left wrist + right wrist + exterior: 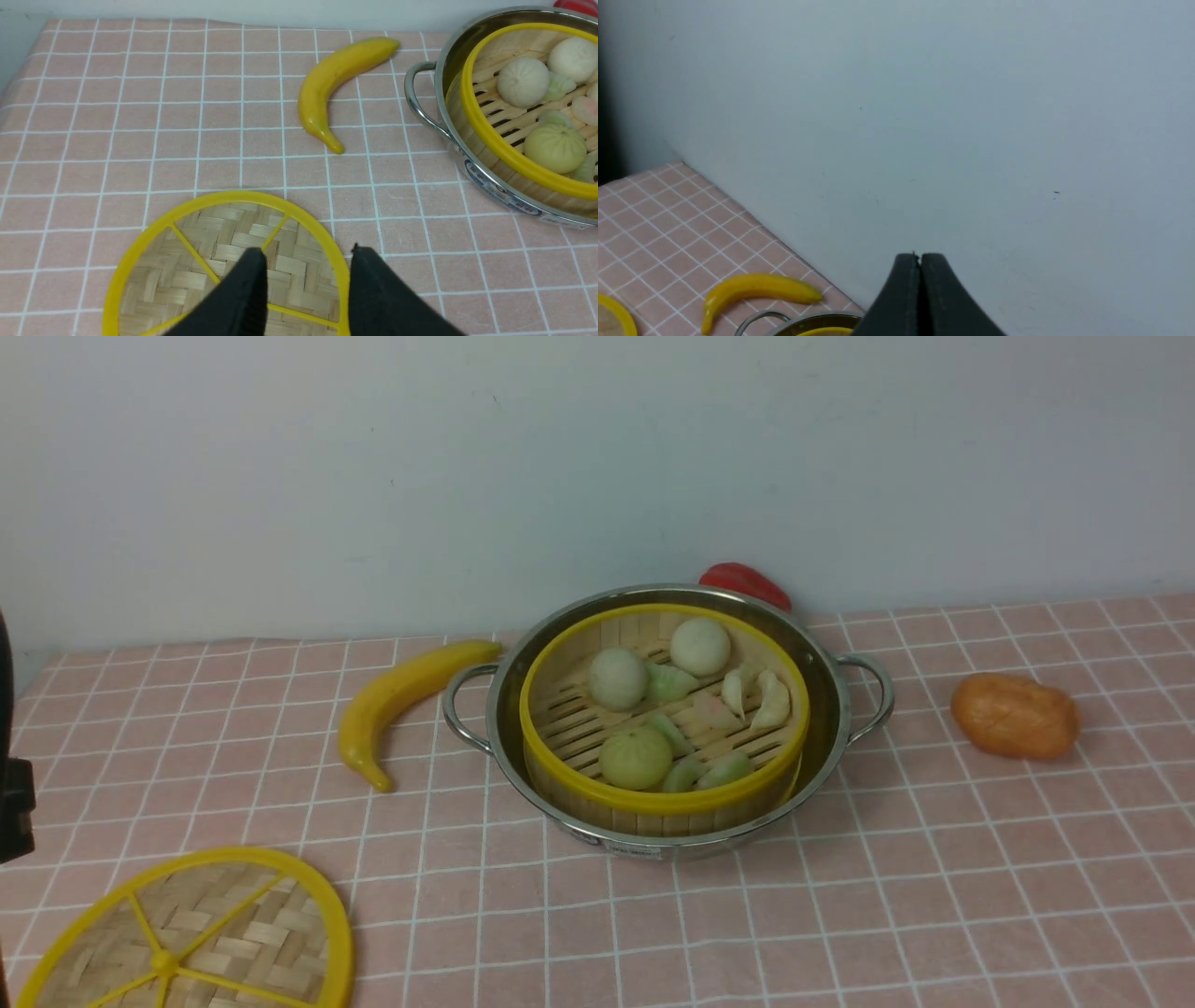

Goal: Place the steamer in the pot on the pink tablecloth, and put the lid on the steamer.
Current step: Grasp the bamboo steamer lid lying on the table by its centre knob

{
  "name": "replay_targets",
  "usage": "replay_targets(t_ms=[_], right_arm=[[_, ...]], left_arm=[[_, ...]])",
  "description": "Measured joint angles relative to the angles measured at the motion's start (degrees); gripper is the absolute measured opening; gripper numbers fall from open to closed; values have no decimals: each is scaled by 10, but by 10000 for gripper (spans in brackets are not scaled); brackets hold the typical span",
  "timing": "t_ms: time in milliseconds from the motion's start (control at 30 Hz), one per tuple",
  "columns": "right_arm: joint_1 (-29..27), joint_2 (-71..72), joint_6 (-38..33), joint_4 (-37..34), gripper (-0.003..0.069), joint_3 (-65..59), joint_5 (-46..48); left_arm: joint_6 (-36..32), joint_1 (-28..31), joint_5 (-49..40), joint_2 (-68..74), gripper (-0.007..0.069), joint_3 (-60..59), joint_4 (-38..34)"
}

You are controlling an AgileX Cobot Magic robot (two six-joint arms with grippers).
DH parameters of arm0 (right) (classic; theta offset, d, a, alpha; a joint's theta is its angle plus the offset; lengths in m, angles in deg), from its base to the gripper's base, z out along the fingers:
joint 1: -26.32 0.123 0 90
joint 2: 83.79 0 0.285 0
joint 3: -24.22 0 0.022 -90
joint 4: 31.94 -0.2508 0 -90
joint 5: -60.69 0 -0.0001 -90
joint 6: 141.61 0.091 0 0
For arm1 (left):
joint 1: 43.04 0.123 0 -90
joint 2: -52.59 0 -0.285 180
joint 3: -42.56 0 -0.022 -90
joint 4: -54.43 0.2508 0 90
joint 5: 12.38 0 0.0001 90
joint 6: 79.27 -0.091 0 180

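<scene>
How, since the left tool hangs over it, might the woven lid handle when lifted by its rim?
The lid is probably light: thin woven bamboo in a slim yellow frame. Rim and spokes likely keep it stiff. Lying flat on the pink tablecloth, its edge may resist pinching.

Bare pink tablecloth [448,868] lies between lid [233,924] and pot [826,709]; banana [401,695] borders that gap.

Front view: cloth [934,896] is seen from robot's side, forward and down. Lid [196,242] is viewed close from above by left wrist. Right wrist camera is aimed high at wall [924,116]. Banana [397,695] is shared by all three.
</scene>
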Motion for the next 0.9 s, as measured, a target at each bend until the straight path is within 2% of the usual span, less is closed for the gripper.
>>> replay_targets(t_ms=[433, 567, 667, 700, 733, 800, 900], right_arm=[[0, -9, 25, -103, 13, 0, 3], [0, 4, 25, -95, 21, -23, 1], [0, 48, 31, -60, 27, -94, -2], [0, 92, 46, -28, 31, -181, -7], [0, 98, 46, -24, 31, -192, -8], [0, 159, 78, 9, 37, -301, -36], [-11, 288, 149, 60, 47, -519, -146]], left_arm=[[0, 0, 0, 0, 243, 0, 0], [0, 0, 0, 0, 243, 0, 0], [0, 0, 0, 0, 243, 0, 0], [0, 0, 0, 0, 243, 0, 0], [0, 0, 0, 0, 243, 0, 0], [0, 0, 0, 0, 243, 0, 0], [0, 0, 0, 0, 243, 0, 0]])
